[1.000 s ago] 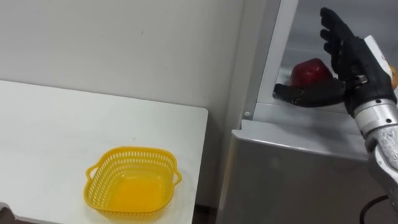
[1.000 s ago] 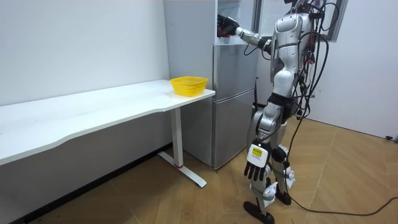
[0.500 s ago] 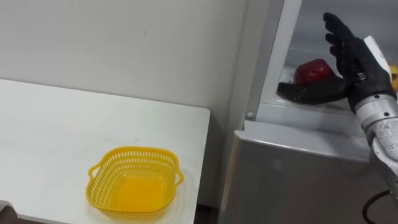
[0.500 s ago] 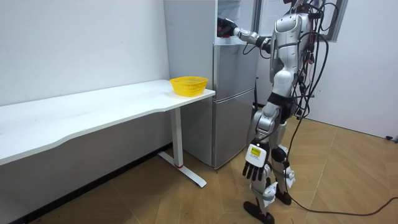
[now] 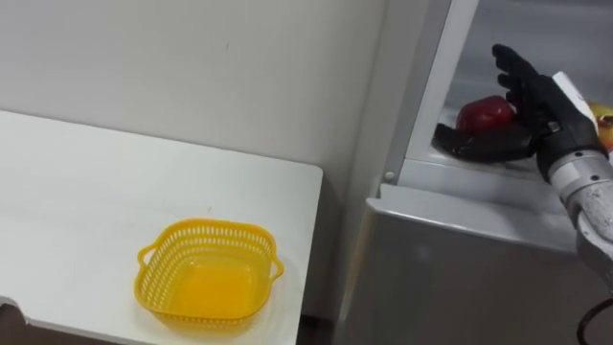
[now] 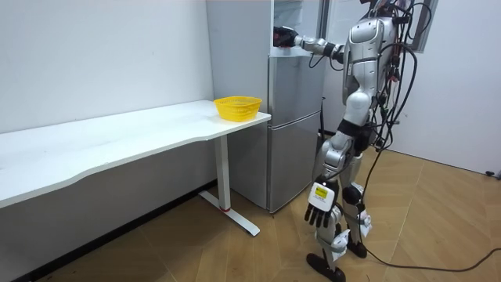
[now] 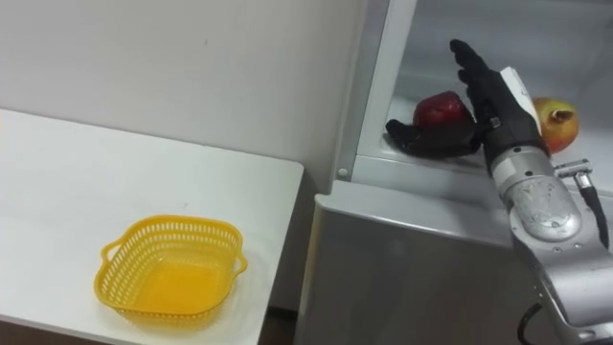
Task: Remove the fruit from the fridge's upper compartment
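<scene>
1. Stance: I stand upright on the wooden floor (image 6: pixel 438 211), facing the grey fridge (image 6: pixel 293 133). My right arm is raised to about shoulder height and reaches into its open upper compartment.

2. Right hand (image 7: pixel 490 105): open. The fingers (image 7: pixel 472 65) are straight, slightly spread and point upward. The thumb (image 7: pixel 421 141) is stretched out sideways toward my left, low along the front of the compartment shelf (image 7: pixel 407 165). Nothing is clasped.

3. Task item: a dark red round fruit (image 7: pixel 439 107) sits on that shelf inside the upper compartment. It lies just beside my palm, on its left, above the outstretched thumb and below the level of my fingertips. I cannot tell whether palm or thumb touches it. No finger is curled round it.

4. Second item: a red-and-yellow fruit (image 7: pixel 556 122) sits on the same shelf on the other side of my right hand, near the wrist.

5. Left hand (image 6: pixel 319 213): it hangs beside my left leg with the fingers relaxed and pointing down, holding nothing.

6. Surroundings: a white table (image 5: pixel 96 192) stands to my left, beside the fridge. A yellow plastic basket (image 5: pixel 203 226) with two small handles stands upright on it, near the table corner closest to the fridge and well apart from both hands.
</scene>
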Robot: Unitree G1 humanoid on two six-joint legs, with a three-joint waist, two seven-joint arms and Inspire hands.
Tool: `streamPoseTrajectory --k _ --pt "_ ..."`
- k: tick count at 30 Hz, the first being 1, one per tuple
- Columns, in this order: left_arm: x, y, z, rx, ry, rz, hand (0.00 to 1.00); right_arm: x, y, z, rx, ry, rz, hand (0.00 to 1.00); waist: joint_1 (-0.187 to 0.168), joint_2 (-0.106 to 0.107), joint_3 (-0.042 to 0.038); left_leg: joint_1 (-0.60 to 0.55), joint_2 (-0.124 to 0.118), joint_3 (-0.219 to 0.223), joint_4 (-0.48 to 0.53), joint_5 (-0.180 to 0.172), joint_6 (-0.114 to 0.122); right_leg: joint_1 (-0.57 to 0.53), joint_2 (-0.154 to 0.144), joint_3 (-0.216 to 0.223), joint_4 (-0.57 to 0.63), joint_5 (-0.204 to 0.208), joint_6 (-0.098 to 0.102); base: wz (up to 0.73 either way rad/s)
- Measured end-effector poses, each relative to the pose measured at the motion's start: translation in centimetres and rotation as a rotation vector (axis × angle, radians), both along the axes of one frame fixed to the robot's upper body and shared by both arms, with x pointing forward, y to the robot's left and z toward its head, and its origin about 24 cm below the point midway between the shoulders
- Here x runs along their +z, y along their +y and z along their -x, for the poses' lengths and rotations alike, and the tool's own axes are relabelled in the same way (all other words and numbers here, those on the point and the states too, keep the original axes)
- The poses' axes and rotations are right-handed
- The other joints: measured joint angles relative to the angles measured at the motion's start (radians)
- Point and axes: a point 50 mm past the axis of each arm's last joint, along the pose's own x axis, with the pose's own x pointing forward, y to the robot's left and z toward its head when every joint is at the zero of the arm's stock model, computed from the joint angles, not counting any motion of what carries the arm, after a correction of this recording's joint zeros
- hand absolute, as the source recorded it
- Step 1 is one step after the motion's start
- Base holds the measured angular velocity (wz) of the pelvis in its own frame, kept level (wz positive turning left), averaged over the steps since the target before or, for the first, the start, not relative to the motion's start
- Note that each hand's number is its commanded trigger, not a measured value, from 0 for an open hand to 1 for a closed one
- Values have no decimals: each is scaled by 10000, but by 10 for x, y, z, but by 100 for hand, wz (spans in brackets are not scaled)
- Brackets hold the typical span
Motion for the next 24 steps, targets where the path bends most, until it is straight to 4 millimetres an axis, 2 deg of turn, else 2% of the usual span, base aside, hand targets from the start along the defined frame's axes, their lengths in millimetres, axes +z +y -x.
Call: streamPoseTrajectory --k 13,14,16,24 --pt "0 2 1 38 92 -25 0 0 -5 -10 597 674 -124 0 7 20 -23 99 9 20 21 5 1 19 4 57 -3 5 -8 0" --pt "1 2 2 37 96 -35 0 0 -5 -10 608 718 -128 38 12 21 -23 102 9 19 21 5 0 19 4 57 -4 5 -9 0" --pt "1 5 2 29 119 -93 0 -2 -6 -10 614 809 -196 100 23 19 -24 108 11 12 21 6 -2 45 6 56 -4 6 -10 0" --pt "3 9 8 -45 292 -168 0 -3 -8 -13 843 1082 -183 100 -22 39 -9 241 11 2 -23 5 -2 189 9 58 -32 11 -13 0"
